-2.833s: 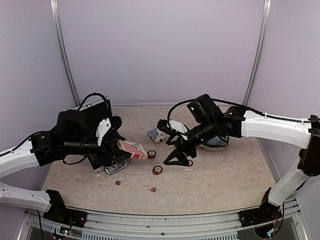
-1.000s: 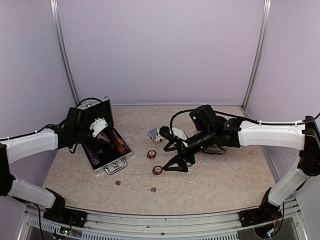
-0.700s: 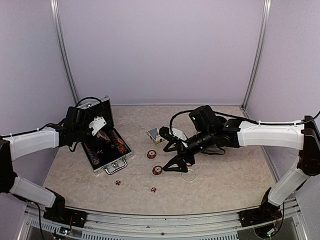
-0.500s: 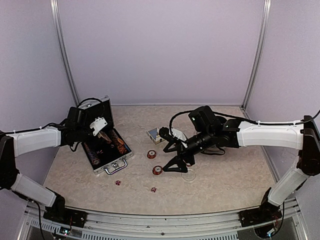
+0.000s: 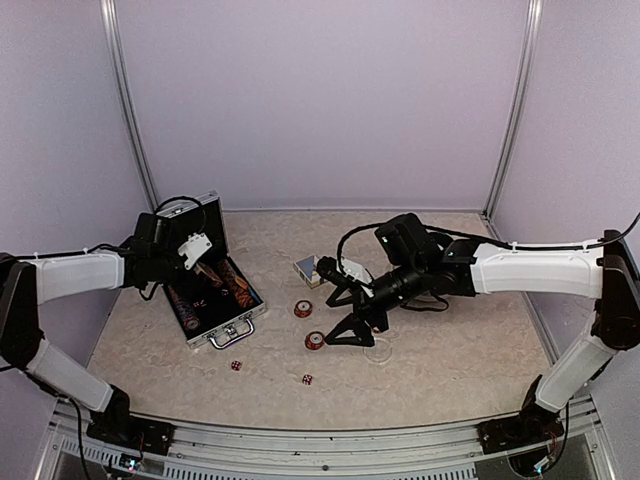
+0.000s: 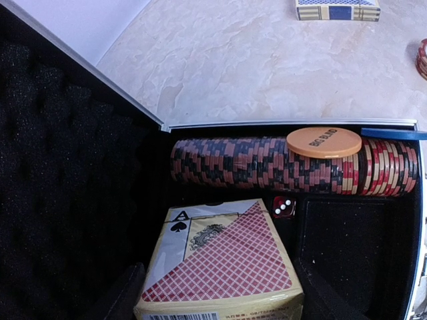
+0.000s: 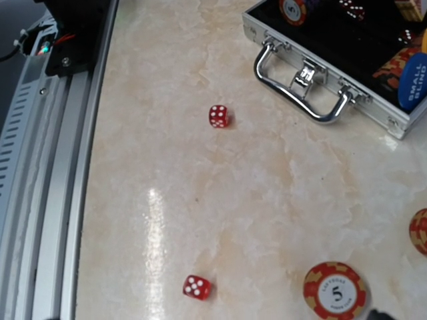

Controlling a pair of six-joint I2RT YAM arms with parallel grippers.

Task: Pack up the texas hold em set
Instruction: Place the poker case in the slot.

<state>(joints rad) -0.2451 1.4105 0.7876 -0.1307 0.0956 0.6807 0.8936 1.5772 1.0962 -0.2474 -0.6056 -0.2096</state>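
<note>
Overhead, the left tool (image 5: 203, 266) hangs over the open case (image 5: 228, 322), which lies at the left of the worktop (image 5: 450, 370) with its lid raised toward the back. The right tool (image 5: 352, 333) stands wide open, well above a loose chip (image 5: 315, 341) and a clear disc (image 5: 378, 350).

At the left wrist, the tool is closed on a card box (image 6: 223, 267), with one finger along each long side. The box is face up. Its long axis runs away from the tool, the ace end toward the row of chips (image 6: 253, 170) and about square to that row. Whether it already rests on the lining cannot be told. An empty pocket (image 6: 353, 247) lies just beside it on the right. To do this step well, the box should probably go down flat and parallel to the pocket walls, without pushing the small die (image 6: 283, 207) or the orange marker (image 6: 323, 141), and be released only once seated.

At the right wrist, the case handle (image 7: 303, 87), two loose dice (image 7: 218, 116) and the chip (image 7: 335, 291) wait on the worktop.
</note>
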